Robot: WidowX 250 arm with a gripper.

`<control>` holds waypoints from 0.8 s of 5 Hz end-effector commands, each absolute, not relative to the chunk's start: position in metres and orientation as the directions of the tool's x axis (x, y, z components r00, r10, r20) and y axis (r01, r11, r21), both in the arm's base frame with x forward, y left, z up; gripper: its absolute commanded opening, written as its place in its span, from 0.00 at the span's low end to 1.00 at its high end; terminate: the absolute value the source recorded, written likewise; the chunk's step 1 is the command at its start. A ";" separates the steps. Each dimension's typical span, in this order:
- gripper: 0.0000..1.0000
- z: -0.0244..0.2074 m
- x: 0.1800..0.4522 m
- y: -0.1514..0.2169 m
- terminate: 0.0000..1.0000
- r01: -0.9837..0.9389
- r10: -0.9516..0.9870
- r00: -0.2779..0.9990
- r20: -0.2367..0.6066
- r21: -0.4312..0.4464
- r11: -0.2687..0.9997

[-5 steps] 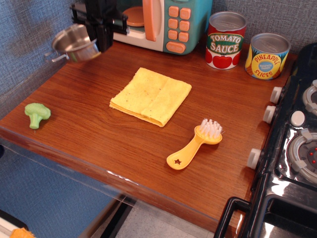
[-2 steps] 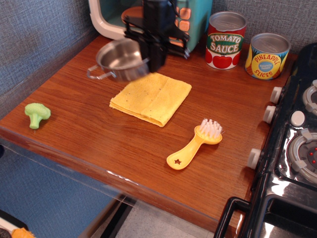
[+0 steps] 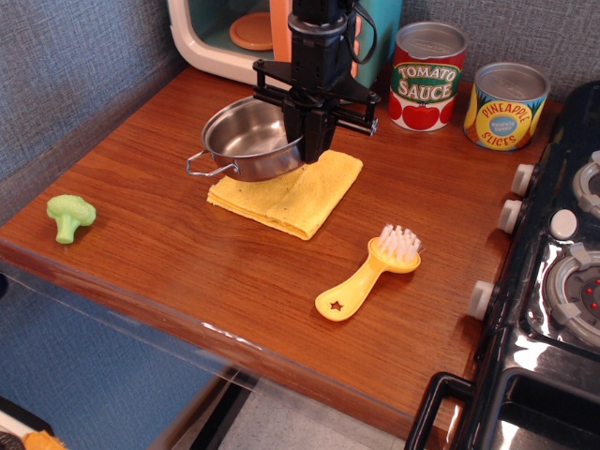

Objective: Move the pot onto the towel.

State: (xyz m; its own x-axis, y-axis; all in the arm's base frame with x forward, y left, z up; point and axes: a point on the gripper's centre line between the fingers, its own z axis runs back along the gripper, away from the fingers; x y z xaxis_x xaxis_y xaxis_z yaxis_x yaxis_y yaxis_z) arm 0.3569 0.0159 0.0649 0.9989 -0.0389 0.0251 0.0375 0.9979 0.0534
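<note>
The shiny steel pot [image 3: 246, 141] hangs tilted just above the left part of the yellow towel [image 3: 302, 190], which lies flat in the middle of the wooden counter. My black gripper [image 3: 309, 148] comes down from above and is shut on the pot's right rim. One wire loop handle points out to the left front. The pot covers the towel's back left part; I cannot tell whether its bottom touches the cloth.
A yellow brush [image 3: 370, 272] lies right of the towel's front. A green broccoli toy [image 3: 69, 216] sits at the counter's left edge. A toy microwave [image 3: 239, 33], a tomato sauce can [image 3: 427, 75] and a pineapple can [image 3: 506, 105] stand at the back. A stove [image 3: 562, 244] is at right.
The gripper has carried the pot from the back left corner rightward and down, so it now hangs low over the towel.
</note>
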 end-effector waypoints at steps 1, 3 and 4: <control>0.00 0.067 0.373 0.022 0.00 0.035 -0.039 0.997 0.070 0.058 0.998; 0.00 0.064 0.379 0.016 0.00 0.092 -0.095 0.991 0.095 0.044 0.995; 1.00 0.067 0.376 0.012 0.00 0.130 -0.134 0.986 0.094 0.048 0.990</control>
